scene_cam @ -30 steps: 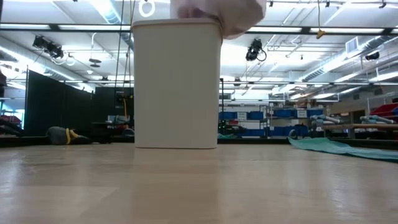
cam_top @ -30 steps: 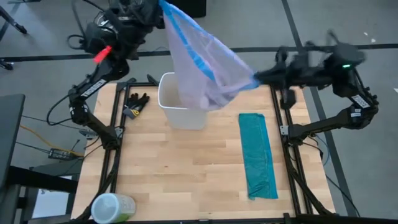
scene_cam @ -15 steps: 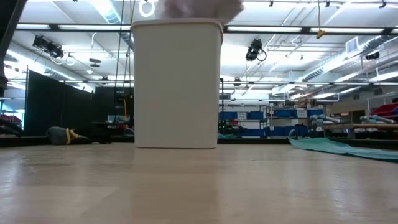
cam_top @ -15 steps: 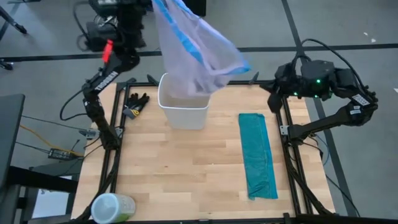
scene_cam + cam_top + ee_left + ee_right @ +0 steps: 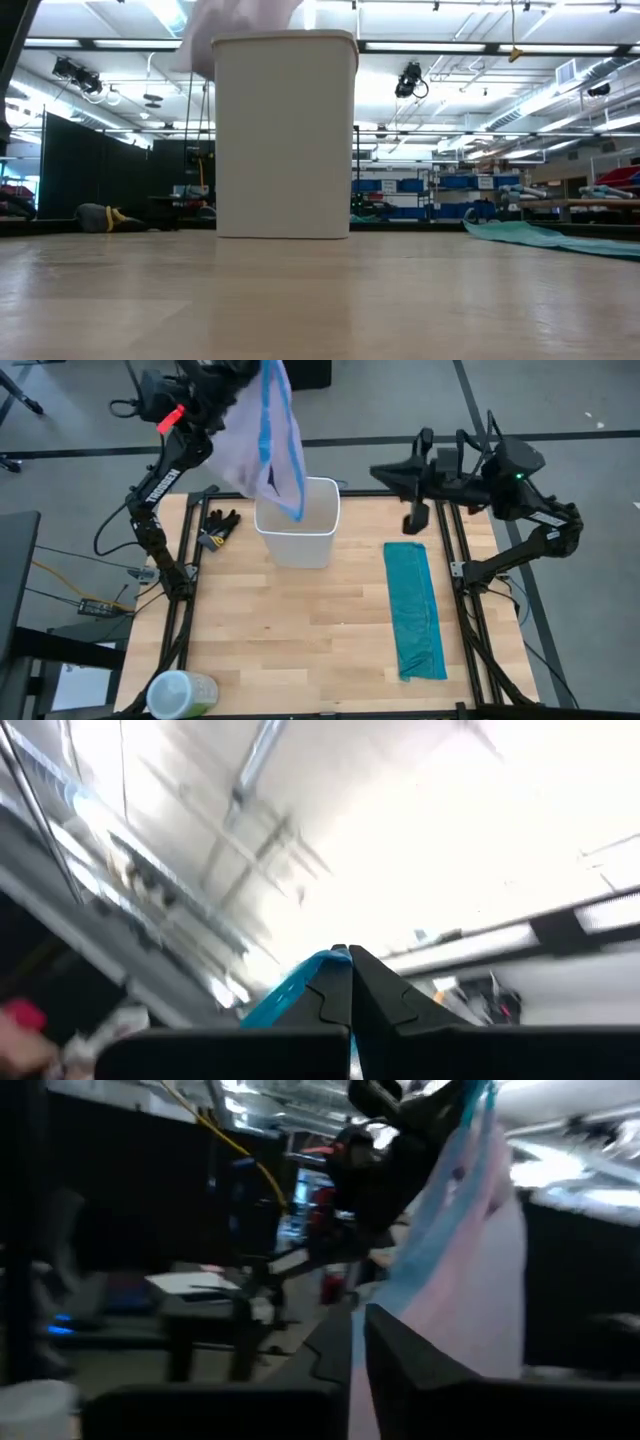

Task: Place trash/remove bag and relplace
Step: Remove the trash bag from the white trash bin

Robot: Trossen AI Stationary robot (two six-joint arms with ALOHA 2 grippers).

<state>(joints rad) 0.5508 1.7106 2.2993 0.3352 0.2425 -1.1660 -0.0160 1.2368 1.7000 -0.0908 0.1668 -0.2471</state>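
**Operator:** Where is the bag, and how far along are you seeing the task?

**Technician:** You are looking at the bag [image 5: 265, 445] hanging clear of the white bin [image 5: 297, 525], above the bin's left rim near the worktop's far edge. The left gripper [image 5: 350, 982] is holding it aloft, fingers clamped together on the blue rim band. The bin is therefore still unlined; judging from this, fitting this bag into it is still outstanding. No trash is showing on the worktop.

**Operator:** And the right arm, and your clearance?

**Technician:** The right gripper [image 5: 385, 472] is hovering near the far right corner, fingers together and holding nothing. The teal bag [image 5: 414, 608] is lying flat along the right edge. You are getting open worktop across the near half; a black glove [image 5: 218, 526] is lying at the left edge beside the bin, and a white-lidded container [image 5: 180, 693] is occupying the near left corner.
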